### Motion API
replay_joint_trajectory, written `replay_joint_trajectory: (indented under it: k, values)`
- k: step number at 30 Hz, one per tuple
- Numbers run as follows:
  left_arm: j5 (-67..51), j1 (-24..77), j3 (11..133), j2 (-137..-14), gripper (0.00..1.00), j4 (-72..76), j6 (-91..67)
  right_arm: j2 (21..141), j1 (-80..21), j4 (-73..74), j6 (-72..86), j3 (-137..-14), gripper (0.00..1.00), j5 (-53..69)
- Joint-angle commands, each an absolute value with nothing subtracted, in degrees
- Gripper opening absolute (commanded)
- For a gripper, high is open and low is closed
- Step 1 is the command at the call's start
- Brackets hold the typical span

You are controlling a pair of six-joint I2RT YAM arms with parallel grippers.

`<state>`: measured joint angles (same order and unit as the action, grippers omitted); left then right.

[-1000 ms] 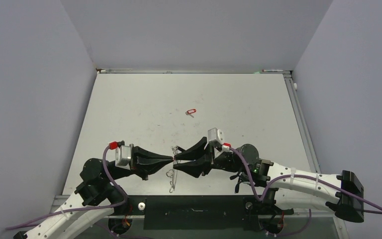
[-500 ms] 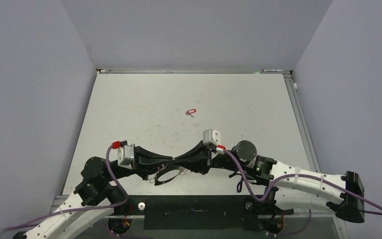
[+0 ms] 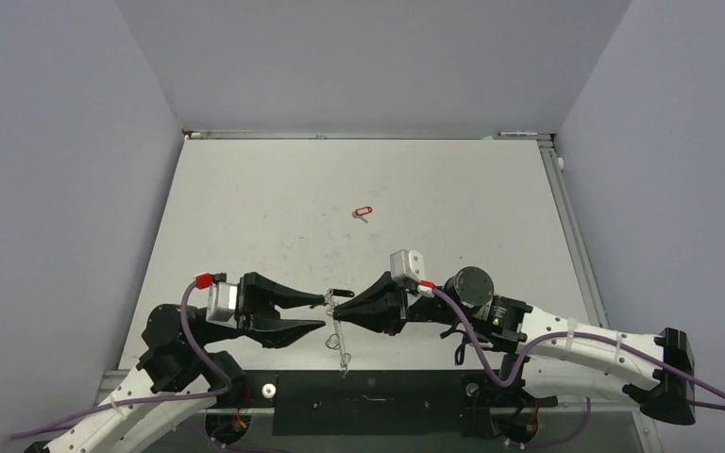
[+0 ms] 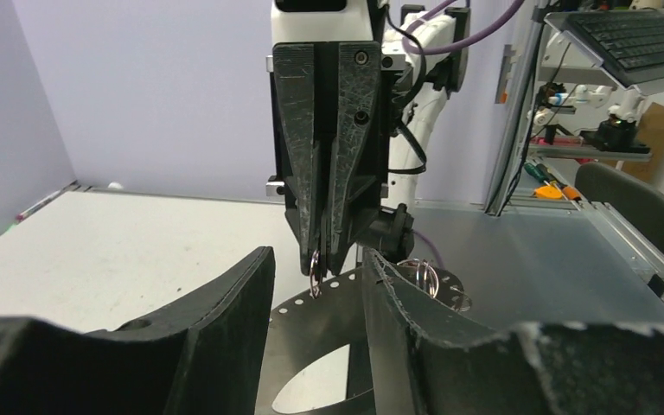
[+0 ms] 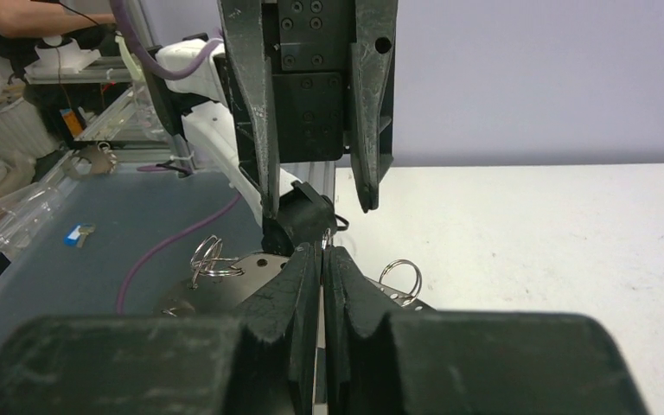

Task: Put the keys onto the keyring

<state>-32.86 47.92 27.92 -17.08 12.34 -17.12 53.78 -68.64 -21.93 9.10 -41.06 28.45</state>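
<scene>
Left tool point(image 3: 325, 311) has opened partway beside the keyring point(image 4: 307, 320), which hangs edge-on from the pinched-shut right tool point(image 3: 337, 305); red-tagged key point(image 3: 362, 212) lies well beyond both.

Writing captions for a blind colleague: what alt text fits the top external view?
At the front of a white table, the right gripper, shut on the keyring seen edge-on, meets the open left gripper tip to tip. A red-tagged key lies alone farther back.
</scene>
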Motion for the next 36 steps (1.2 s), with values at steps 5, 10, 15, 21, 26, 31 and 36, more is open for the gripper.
replay_joint_trajectory:
  k: [5,10,15,21,26,31,36]
  values:
    - [-37.54,48.11,27.43,-18.87,0.35,20.99,-22.76,50.68,-68.44,-33.60,11.85,-41.48,0.05,30.98]
    - [-37.13,48.11,26.07,-20.27,0.29,25.75,-25.44,50.70,-68.47,-36.45,13.06,-40.96,0.05,32.04]
    - [-37.07,48.08,25.07,-21.62,0.25,30.08,-27.61,51.39,-68.45,-37.89,13.57,-40.49,0.05,32.29]
    - [-36.35,48.15,24.51,-22.03,0.25,32.69,-28.41,51.95,-68.44,-38.67,13.79,-39.87,0.05,32.20]
    - [-35.09,48.13,24.01,-21.34,0.29,33.57,-28.48,52.34,-68.31,-38.80,13.73,-39.71,0.05,32.26]
    - [-35.59,48.09,24.08,-22.29,0.27,33.92,-29.00,53.57,-68.38,-39.73,13.88,-39.99,0.05,32.68]
    - [-35.65,48.21,24.21,-22.78,0.23,33.22,-29.23,54.20,-68.37,-41.18,14.30,-40.12,0.05,33.05]
